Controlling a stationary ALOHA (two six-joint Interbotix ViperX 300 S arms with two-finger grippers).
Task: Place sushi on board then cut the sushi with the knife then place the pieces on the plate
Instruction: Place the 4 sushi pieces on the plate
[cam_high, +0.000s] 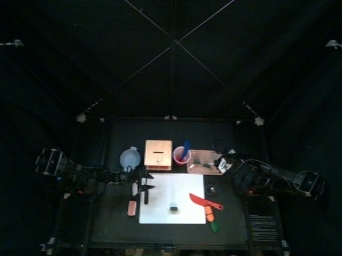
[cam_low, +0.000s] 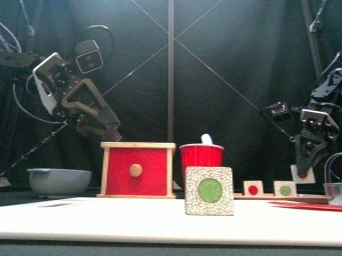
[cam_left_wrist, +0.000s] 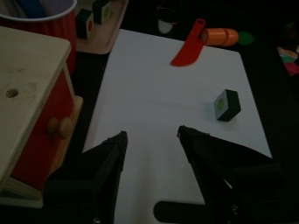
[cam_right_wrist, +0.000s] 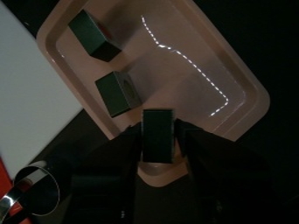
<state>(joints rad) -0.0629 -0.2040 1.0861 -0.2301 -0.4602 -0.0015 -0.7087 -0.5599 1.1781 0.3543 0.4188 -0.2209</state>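
Right fingers (cam_right_wrist: 187, 153) are letting go of a sushi piece (cam_right_wrist: 158, 129) over the pink plate (cam_right_wrist: 222, 52); left fingers (cam_left_wrist: 105, 162) are hovering wide above the board (cam_left_wrist: 163, 87)

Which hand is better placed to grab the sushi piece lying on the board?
Left, probably. The left hand is open over the white board with the sushi piece just ahead. The right hand is busy: letting go of a second piece over the pink tray.

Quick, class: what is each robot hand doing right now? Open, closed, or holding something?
Left hand: open, empty, over the white board.
Right hand: opening, letting go of a sushi piece at the pink tray's edge.
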